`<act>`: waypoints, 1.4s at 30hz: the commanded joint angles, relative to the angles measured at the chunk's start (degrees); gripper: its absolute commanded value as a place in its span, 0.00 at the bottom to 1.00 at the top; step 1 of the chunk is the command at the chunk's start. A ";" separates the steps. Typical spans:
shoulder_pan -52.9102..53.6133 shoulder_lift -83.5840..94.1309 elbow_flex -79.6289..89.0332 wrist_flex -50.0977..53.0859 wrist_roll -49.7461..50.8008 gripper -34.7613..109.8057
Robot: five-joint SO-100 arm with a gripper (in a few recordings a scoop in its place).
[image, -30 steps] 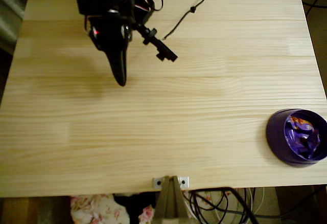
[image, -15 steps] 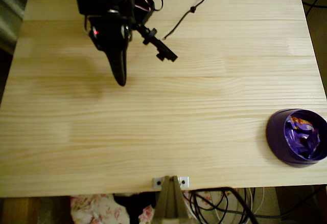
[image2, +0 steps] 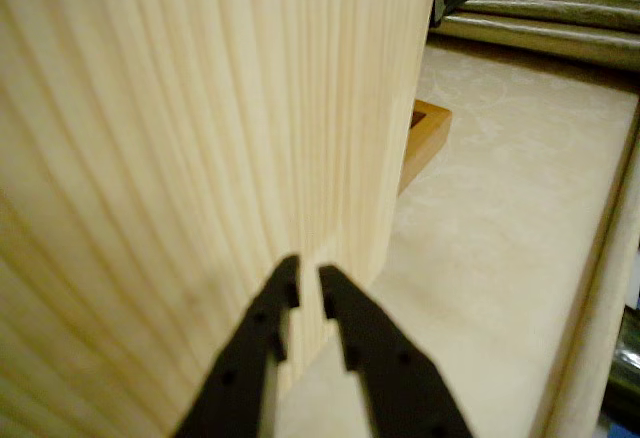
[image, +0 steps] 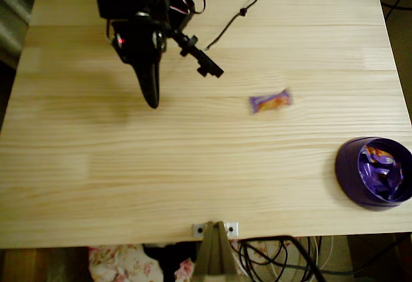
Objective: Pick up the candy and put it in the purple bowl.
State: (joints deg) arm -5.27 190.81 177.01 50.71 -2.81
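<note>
A candy (image: 270, 102) in a purple wrapper with an orange middle lies flat on the wooden table (image: 212, 166), right of centre in the overhead view. The purple bowl (image: 351, 169) stands at the table's right edge, lower right of the candy, with shiny purple and orange wrappers (image: 381, 171) inside it. My black gripper (image: 152, 100) points down at the upper left, well to the left of the candy and apart from it. In the wrist view the gripper (image2: 307, 290) is shut with nothing between its fingers, over bare table near an edge.
A black cable (image: 225, 31) and a small black part (image: 201, 62) lie near the arm's base at the top. A metal bracket (image: 215, 229) sits at the front edge. Bare wood stretches between the gripper, the candy and the bowl.
The candy has appeared on the table right of centre; it was not there in the earlier frames. The arm and the bowl have not moved.
</note>
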 commanded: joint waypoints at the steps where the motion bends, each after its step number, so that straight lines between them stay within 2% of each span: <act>1: -0.26 1.85 4.66 -1.05 -0.53 0.24; 42: -1.93 1.85 4.66 -1.05 -2.11 0.24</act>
State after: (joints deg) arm -6.77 190.81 177.01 50.71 -4.66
